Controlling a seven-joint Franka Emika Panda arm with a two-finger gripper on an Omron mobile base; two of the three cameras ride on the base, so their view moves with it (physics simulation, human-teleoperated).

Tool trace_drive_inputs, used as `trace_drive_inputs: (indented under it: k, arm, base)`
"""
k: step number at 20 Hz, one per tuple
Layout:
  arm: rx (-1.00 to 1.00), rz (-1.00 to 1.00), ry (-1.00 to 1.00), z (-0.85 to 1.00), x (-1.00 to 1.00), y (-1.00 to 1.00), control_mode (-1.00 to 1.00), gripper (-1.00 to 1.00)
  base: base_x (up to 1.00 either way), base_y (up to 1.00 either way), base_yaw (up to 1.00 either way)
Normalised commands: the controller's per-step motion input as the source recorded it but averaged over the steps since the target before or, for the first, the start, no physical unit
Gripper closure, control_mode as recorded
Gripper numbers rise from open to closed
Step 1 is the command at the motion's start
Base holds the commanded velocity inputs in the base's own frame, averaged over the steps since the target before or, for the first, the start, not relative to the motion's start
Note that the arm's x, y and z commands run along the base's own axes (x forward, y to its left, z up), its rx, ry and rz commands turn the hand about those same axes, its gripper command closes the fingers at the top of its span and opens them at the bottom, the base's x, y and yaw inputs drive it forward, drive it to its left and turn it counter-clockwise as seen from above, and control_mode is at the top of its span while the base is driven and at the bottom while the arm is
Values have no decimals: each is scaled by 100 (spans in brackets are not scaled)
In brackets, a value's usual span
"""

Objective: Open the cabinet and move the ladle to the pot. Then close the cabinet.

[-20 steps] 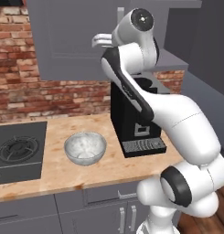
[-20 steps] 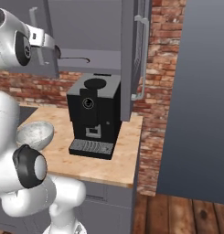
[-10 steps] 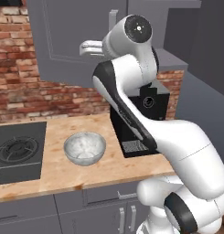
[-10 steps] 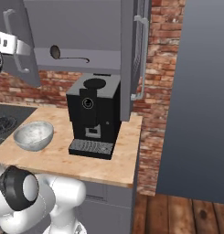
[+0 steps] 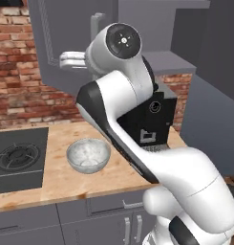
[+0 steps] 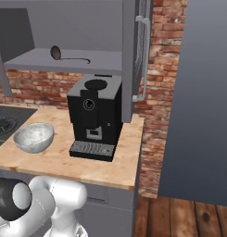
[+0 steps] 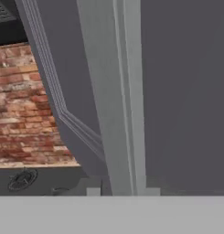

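Two cabinet [image 6: 78, 28] doors open; gripper [image 5: 70, 60] at left door handle [image 7: 115, 96], grip state unclear. Swing fully before reaching ladle [image 6: 68, 55].

Dark-grey cabinet [image 6: 78, 28] with panelled doors, both doors [image 5: 66, 43] swung open, and pale silver bar handles [image 6: 143, 55]. On its grey shelf lies a dark ladle [image 6: 68, 55]. Back wall [image 6: 161, 69] of red-brown brick with light mortar lines. Countertop [image 6: 87, 162] of pale, faintly grained wood. Black coffee machine [image 6: 96, 115] with a grey ribbed drip tray. Speckled silver-grey bowl [image 5: 88, 155]. Black stove [image 5: 18, 160]. Lower cupboard fronts [image 5: 90, 220] are grey with silver handles. Floor [image 6: 189, 217] of reddish-brown planks.
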Motion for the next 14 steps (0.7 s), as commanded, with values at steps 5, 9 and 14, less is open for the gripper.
trace_drive_inputs:
  k: [5, 9, 14]
  arm:
    - [8, 1, 9, 3, -71, -17, -100, -100]
    - [17, 5, 3, 17, -100, -96, -100, -100]
    - [21, 7, 2, 19, -70, -100, -100, -100]
  base:
    - [0, 0, 0]
    - [0, 0, 0]
    - [0, 0, 0]
